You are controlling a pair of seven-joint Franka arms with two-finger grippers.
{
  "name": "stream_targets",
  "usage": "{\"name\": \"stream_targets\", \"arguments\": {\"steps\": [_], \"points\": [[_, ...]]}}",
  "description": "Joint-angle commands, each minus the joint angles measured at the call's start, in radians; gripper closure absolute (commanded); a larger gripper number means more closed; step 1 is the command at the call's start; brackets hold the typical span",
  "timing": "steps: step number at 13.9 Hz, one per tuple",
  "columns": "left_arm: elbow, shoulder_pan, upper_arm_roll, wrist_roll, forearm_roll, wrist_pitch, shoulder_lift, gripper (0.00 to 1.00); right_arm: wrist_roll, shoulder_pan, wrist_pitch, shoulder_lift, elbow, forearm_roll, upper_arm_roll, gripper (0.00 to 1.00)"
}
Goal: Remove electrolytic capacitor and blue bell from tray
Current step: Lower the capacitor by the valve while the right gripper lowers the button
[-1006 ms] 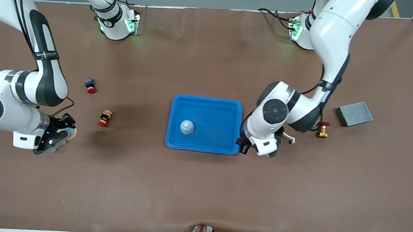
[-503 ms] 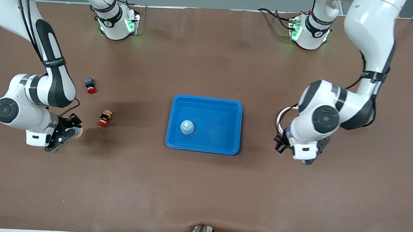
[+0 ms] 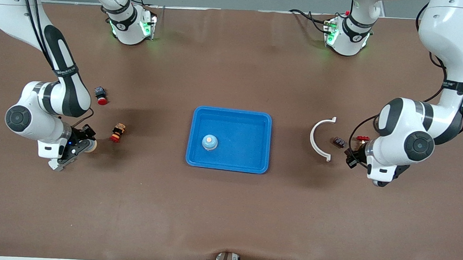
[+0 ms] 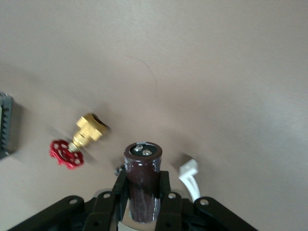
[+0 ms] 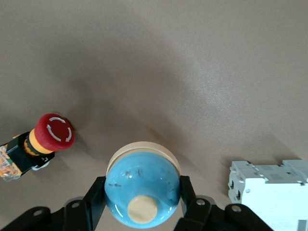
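My left gripper (image 3: 351,156) is shut on a dark brown capacitor (image 4: 143,179), a cylinder with two metal terminals on its end. It hangs over the table beside a brass valve (image 3: 361,141), toward the left arm's end. My right gripper (image 3: 80,146) is shut on a blue bell (image 5: 143,186) with a cream button and cream base (image 3: 91,146). It is over the table near a red push button (image 3: 117,133). A second blue bell (image 3: 209,142) sits in the blue tray (image 3: 261,142) at mid-table.
A white curved clip (image 3: 318,139) and a small dark part (image 3: 339,142) lie between the tray and the left gripper. The red-handled brass valve (image 4: 79,143) and a grey box edge (image 4: 5,126) are close. Another red button (image 3: 101,95) and a white breaker (image 5: 269,190) are near the right gripper.
My left arm has swung from beside the tray toward its own end of the table, carrying the capacitor and uncovering the white clip. My right gripper has shifted slightly toward the tray with the bell.
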Motion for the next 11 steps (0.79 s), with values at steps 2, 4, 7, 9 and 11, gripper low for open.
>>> {"name": "stream_targets", "arguments": {"steps": [2,4,7,9,11], "points": [[-0.077,0.088,-0.006,0.189,0.018,0.104,-0.007,1.0,-0.01,-0.032,0.027,-0.012,-0.031,-0.013,0.018,0.92],[-0.085,0.142,-0.006,0.328,0.017,0.131,0.014,1.0,-0.01,-0.034,0.043,0.001,-0.031,-0.013,0.018,0.91],[-0.082,0.165,-0.003,0.412,0.082,0.143,0.048,1.0,-0.01,-0.039,0.064,0.019,-0.031,-0.013,0.018,0.89],[-0.081,0.185,-0.003,0.415,0.171,0.146,0.066,1.0,-0.01,-0.04,0.078,0.027,-0.029,-0.013,0.018,0.88],[-0.081,0.191,-0.003,0.431,0.179,0.151,0.08,1.0,-0.01,-0.04,0.083,0.031,-0.029,-0.013,0.019,0.88]]}}
